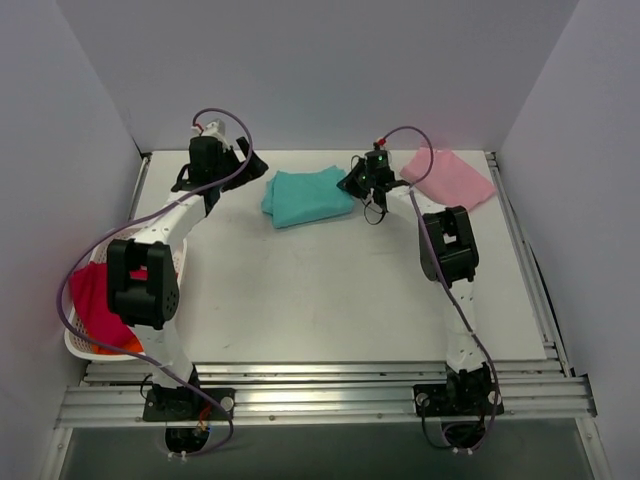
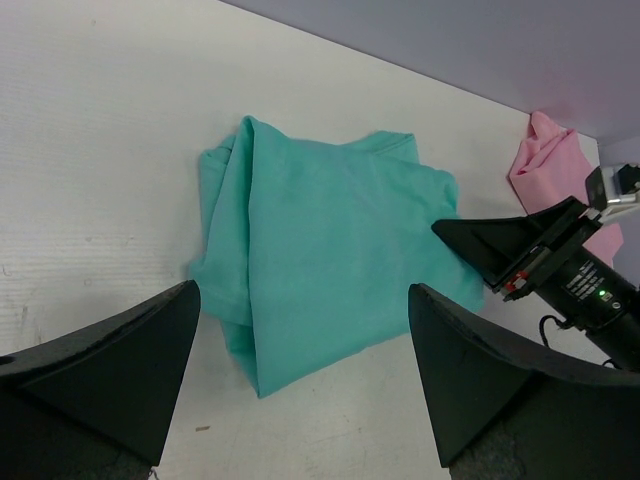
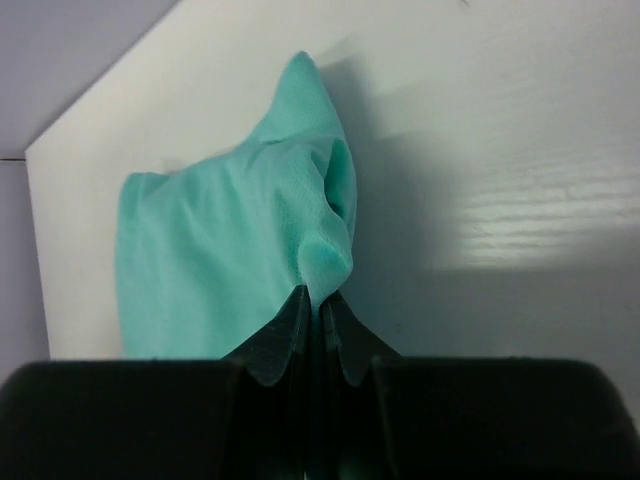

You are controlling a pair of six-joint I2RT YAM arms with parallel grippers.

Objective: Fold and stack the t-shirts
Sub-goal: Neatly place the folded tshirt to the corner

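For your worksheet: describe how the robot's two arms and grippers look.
Left arm and right arm: white links, chunky black joints, a purple cable along each. Left gripper: broad black wedge fingers. Right gripper: black, with a red light.

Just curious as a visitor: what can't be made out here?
- Top view: the left arm covers part of the white basket and its red cloth.
- Left wrist view: the right end effector covers part of the pink t-shirt.
- Right wrist view: the shut end effector hides how much teal t-shirt it pinches.
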